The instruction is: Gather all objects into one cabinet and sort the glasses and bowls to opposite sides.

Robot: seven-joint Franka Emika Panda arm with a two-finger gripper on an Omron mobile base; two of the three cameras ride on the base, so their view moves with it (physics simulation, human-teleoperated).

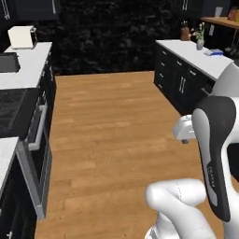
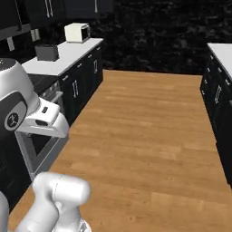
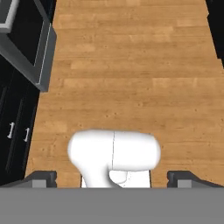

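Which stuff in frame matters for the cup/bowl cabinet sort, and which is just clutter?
Job:
gripper, fingers open, holding nothing
No cups, bowl or target cabinet can be made out

Lying about:
microwave
toaster
oven
flower vase
wood floor

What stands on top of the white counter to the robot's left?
On that counter stand a white microwave and a dark toaster. Anything behind them is hidden.
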